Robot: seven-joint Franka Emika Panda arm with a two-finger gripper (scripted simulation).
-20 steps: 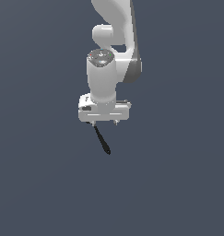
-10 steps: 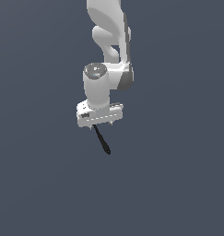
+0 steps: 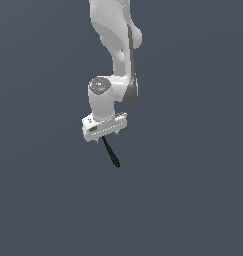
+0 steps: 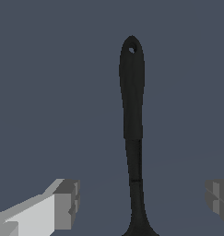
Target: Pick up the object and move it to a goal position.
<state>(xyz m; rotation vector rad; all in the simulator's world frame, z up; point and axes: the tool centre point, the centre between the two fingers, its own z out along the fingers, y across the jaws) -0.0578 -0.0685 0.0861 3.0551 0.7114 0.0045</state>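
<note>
You have no writing, brand mark or label to read anywhere: the arm is plain white and the spatula (image 3: 111, 153) plain black.

In the exterior view the end effector (image 3: 104, 139) hangs from the white arm (image 3: 115, 55) against an even dark grey-blue backdrop. The spatula juts out from beneath it as a slim dark rod, slanting down toward the exterior view's right, its upper part hidden under the end effector's body. Nothing else shows around it, and no surface can be made out beneath it.

In the wrist view you see the spatula (image 4: 132, 138) running straight away from the camera between the two fingertips (image 4: 66, 204), its handle ending in a rounded tip with a small hole. At the frame's edge it begins to widen toward the blade. The grey pads stand well apart from the handle on either side, so the jaws look wide open here; the spatula is not gripped yet.
</note>
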